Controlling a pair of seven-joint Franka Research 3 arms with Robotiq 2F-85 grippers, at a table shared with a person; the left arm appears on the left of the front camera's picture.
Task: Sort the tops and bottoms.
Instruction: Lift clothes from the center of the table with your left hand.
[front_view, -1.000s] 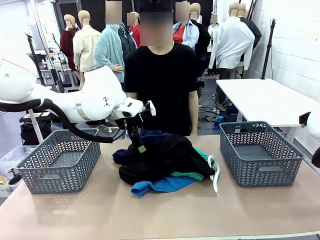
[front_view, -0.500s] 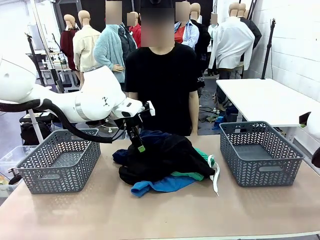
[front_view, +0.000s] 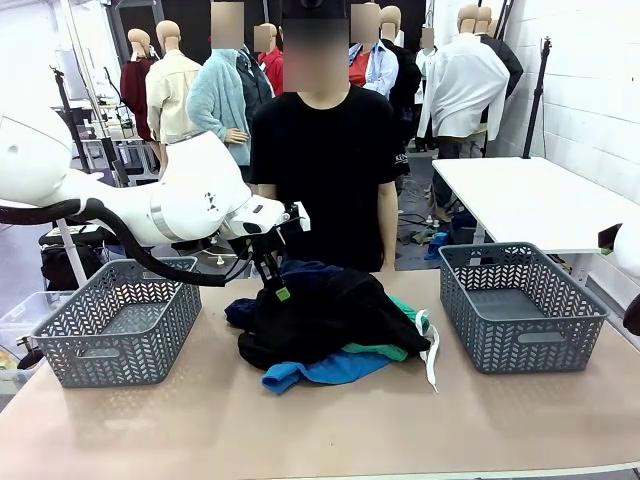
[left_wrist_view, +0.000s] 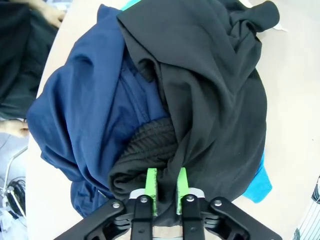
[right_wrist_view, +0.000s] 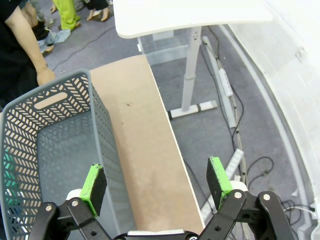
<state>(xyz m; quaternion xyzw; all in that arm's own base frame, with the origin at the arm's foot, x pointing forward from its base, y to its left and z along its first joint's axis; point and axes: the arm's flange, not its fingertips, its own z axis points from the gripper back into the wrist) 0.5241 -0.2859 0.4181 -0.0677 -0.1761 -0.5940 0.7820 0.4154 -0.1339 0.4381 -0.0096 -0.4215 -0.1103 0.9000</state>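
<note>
Left gripper (left_wrist_view: 167, 174) pinching black garment (left_wrist_view: 220, 100), green shorts (front_view: 376, 351) mostly hidden beneath

Left hand (left_wrist_view: 166, 180) points down, fingers pinched on the black garment (left_wrist_view: 220, 100); right hand (right_wrist_view: 155, 174) spread wide.

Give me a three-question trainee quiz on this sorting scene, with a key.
1. True or false: the right gripper has its jaws shut.
2. The garment pinched in the left gripper is: A navy, B black, C green.
3. Fill in: ___ grey baskets stand on the table.
Key: 1 false; 2 B; 3 two.
</note>
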